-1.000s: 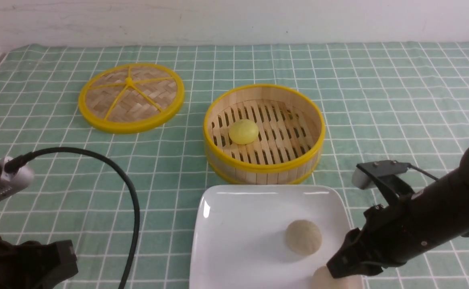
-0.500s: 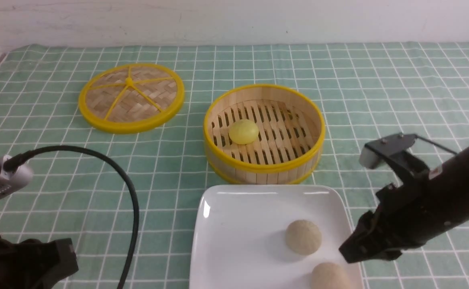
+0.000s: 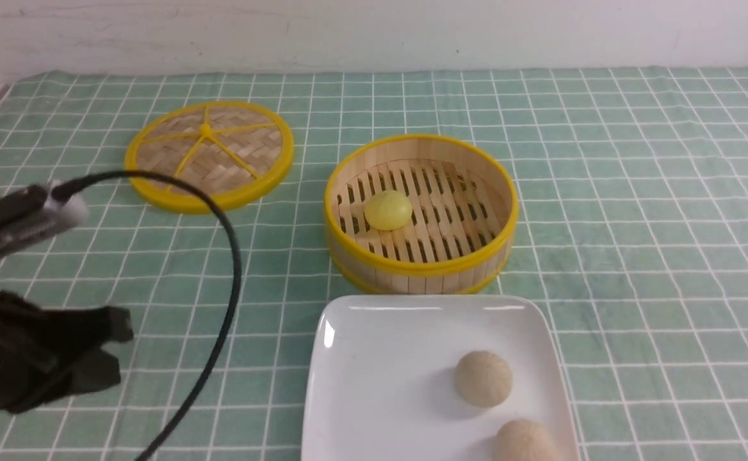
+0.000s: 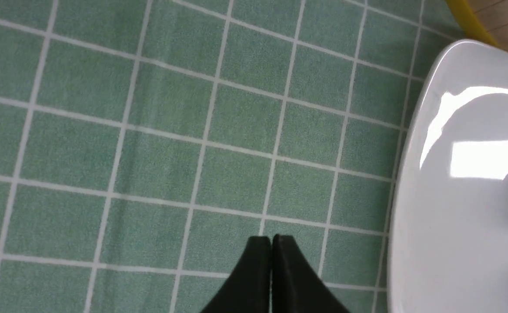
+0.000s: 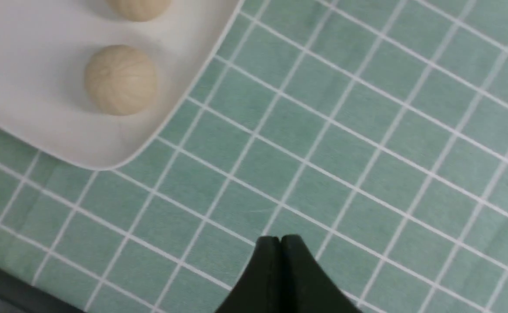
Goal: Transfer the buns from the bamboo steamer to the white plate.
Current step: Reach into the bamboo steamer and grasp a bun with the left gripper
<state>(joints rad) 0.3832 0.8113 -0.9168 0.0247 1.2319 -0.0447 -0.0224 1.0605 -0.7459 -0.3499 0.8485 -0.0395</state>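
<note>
The bamboo steamer [image 3: 420,269] stands mid-table with a bright yellow bun [image 3: 388,210] on its slatted floor. In front of it lies the white plate [image 3: 380,384], and two cream buns [image 3: 483,378] [image 3: 524,442] rest on its right half. My left gripper [image 4: 272,238] is almost shut and empty over the green cloth, left of the plate's rim [image 4: 415,226]. The left arm [image 3: 28,352] shows at the lower left of the front view. My right gripper [image 5: 280,238] is shut and empty above the cloth, beside the plate's corner [image 5: 106,152] and apart from the nearest cream bun [image 5: 120,79].
The steamer's woven lid [image 3: 209,153] lies flat at the back left. A black cable [image 3: 230,282] arcs from the left wrist camera down to the front edge. A green checked cloth [image 3: 656,192] covers the table, and a white wall runs behind it.
The right arm has pulled back out of the front view, leaving the second cream bun on the plate, and its jaws have shut. The left arm has risen and moved forward; its jaws closed almost fully.
</note>
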